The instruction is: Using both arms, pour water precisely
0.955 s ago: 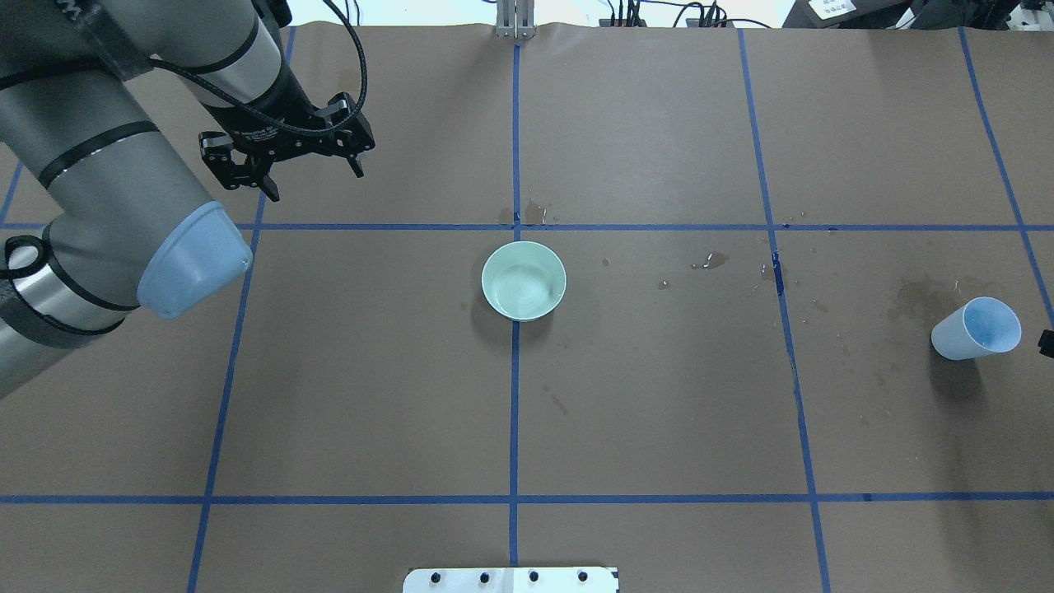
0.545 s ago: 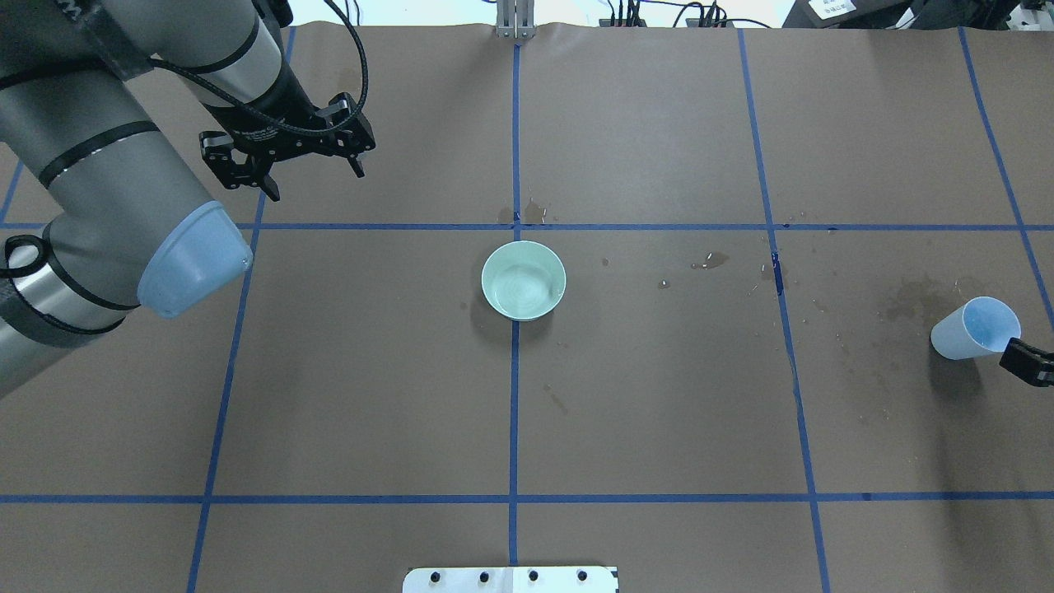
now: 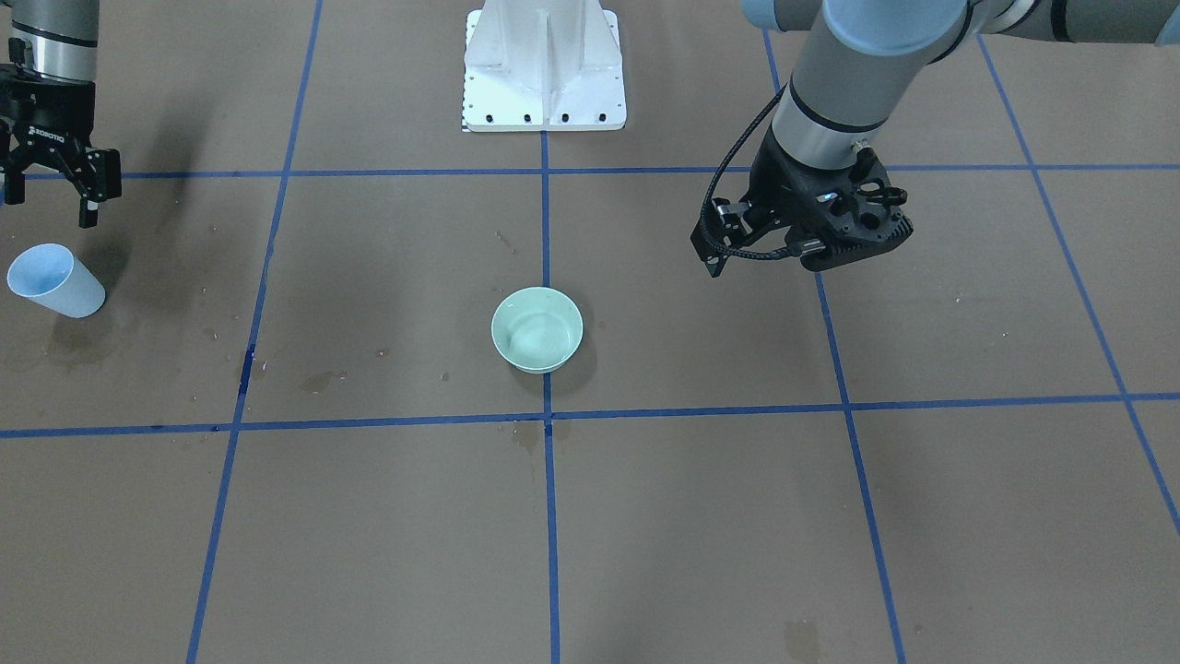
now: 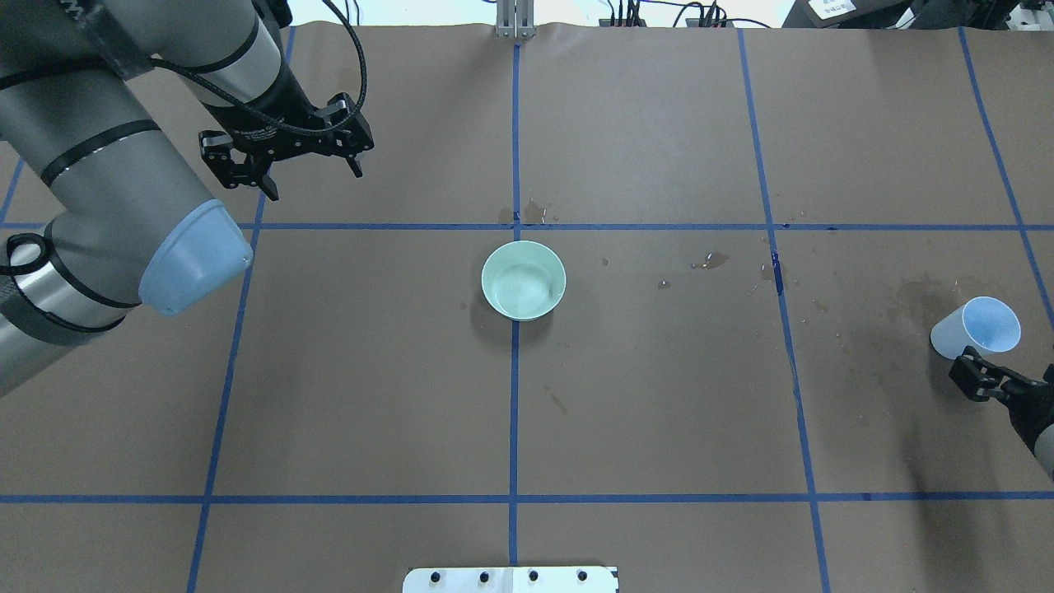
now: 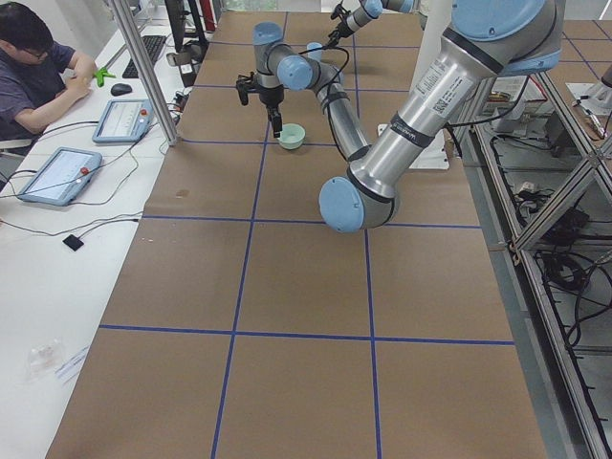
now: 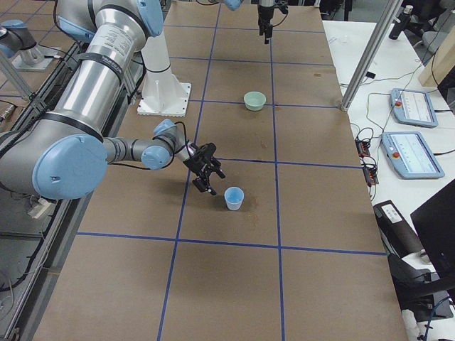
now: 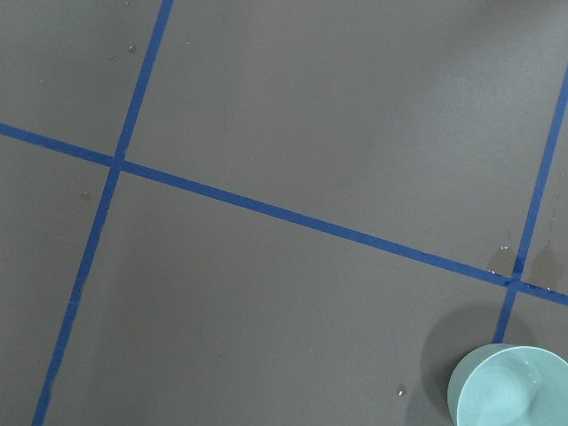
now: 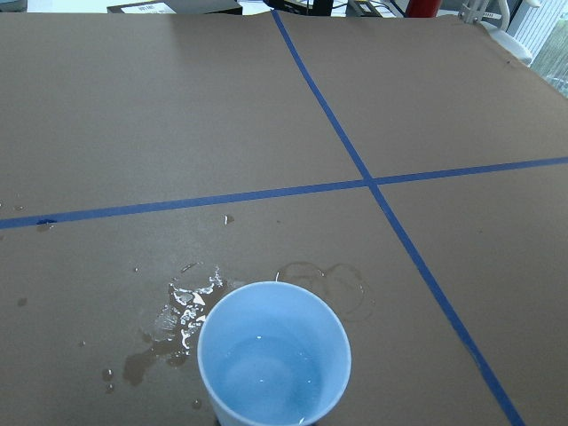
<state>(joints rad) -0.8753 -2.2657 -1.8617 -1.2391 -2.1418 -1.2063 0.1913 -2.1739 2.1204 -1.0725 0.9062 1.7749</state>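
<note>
A pale-blue cup [image 4: 976, 328] stood upright near the robot's-right end of the bench [image 4: 659, 412]. It was a thin-walled tapered tumbler, wider at the rim than at the foot. The water [image 8: 264, 371] lay in its bottom as a faint glassy sheen, well below the rim.

The right hand [image 3: 46, 198] hung just beside the cup on the robot's side. Its two black fingers were spread wide and touched nothing. The left hand [image 4: 313, 181] hovered well apart over bare bench on the far left, likewise spread and empty. A mint-green bowl [image 4: 524, 280], glossy, round and shallow, sat at the centre where the blue tape lines [image 4: 514, 395] crossed.

The cup looked light, smooth and easily squashed, probably plastic or coated paper, though I could not tell which. A hard squeeze would likely buckle the wall and slop the water. The sounder hold seemed to be across the middle of the body, fingers on opposite sides and below the rim, with only modest pressure. With so little water inside, it would tip readily if nudged.

The brown paper covering the bench was matte and showed dark wet patches [image 8: 182, 315] and beaded droplets beside the cup. The foot might therefore slide a little on the damp surface.
</note>
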